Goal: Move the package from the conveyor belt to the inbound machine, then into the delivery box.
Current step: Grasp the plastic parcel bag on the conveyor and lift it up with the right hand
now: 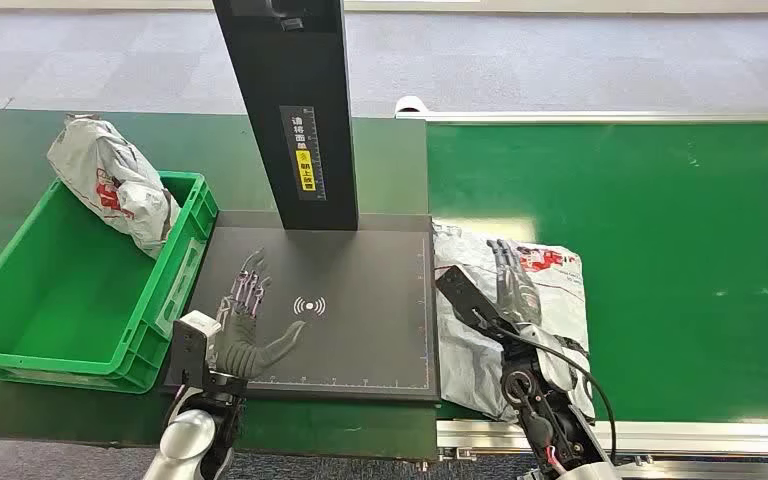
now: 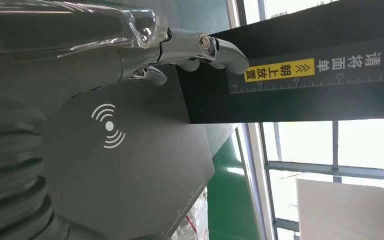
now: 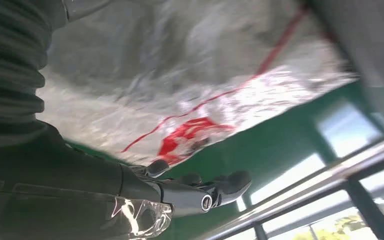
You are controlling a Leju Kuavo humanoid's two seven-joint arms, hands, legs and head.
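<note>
The package (image 1: 550,300) lies on the conveyor belt (image 1: 680,240), touching the right edge of the inbound machine (image 1: 360,300). My right hand (image 1: 513,290) is moving quickly over the top of it, fingers stretched and grasping nothing. My left hand (image 1: 248,325) hovers released over the machine's plate, beside the delivery box (image 1: 20,330).

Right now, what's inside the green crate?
One grey-white package leans in the far corner of the green crate, partly over its rim. The crate floor shows bare green elsewhere. Whatever lies beneath that package is covered.
</note>
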